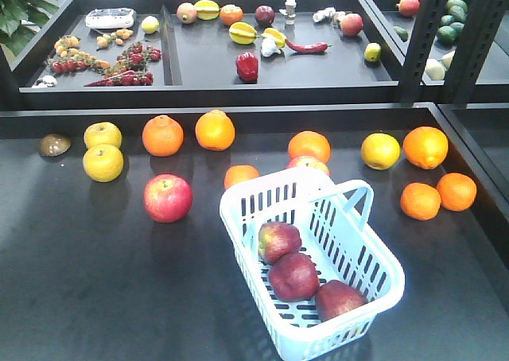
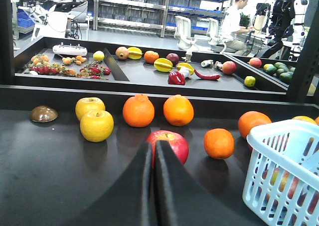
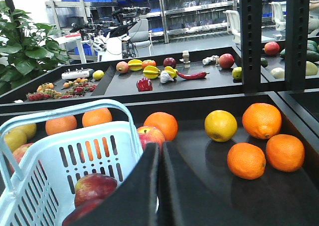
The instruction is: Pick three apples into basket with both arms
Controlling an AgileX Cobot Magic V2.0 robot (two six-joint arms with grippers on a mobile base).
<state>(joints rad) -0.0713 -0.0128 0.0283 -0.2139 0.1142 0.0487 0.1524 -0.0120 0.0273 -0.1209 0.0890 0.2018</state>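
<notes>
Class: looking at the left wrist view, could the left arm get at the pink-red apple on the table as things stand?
Probably yes: the pink-red apple sits just ahead of the left gripper, nothing between, though its fingers are shut.

This looks like a robot lab set up like a pretend fruit shop. Black display trays (image 1: 199, 114) hold fruit and vegetables, like oranges (image 1: 162, 135) and a red chili pepper (image 1: 308, 47). At the top of the left wrist view there are metal shelves with blue bins (image 2: 129, 7), white office chairs (image 2: 183, 29), a man at a desk (image 2: 233, 22), and another robot (image 2: 286, 12) at the upper right.
</notes>
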